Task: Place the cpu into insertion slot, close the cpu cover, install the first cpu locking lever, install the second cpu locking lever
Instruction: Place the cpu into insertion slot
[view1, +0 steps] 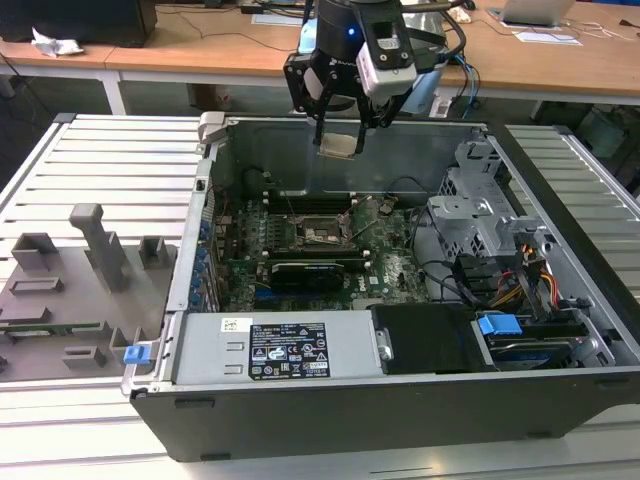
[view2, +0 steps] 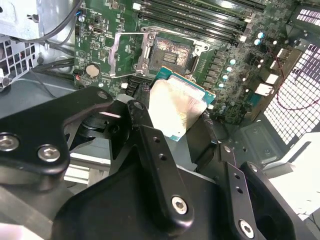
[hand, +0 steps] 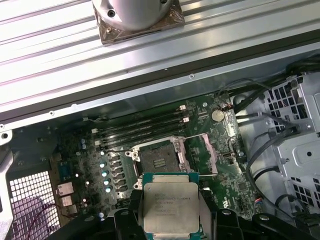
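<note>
My gripper (view1: 340, 138) hangs above the open computer case (view1: 205, 250), over its back wall, shut on the cpu (view1: 338, 146). In both wrist views the cpu (hand: 170, 205) (view2: 177, 107) shows its silver face, pinched by its edges between the black fingers (view2: 150, 145). Well below it the insertion slot (view1: 320, 233) (hand: 157, 161) (view2: 172, 52) lies open and bare on the green motherboard. The cpu cover (hand: 204, 154) (view2: 131, 52) is swung open to one side of the slot.
A long black card (view1: 310, 270) lies in front of the slot and memory slots (hand: 140, 125) behind it. Power supply (view1: 285, 350) fills the front, a drive cage (view1: 480, 215) with cables the exterior view's right. A grey fixture tray (view1: 70, 290) sits at the left.
</note>
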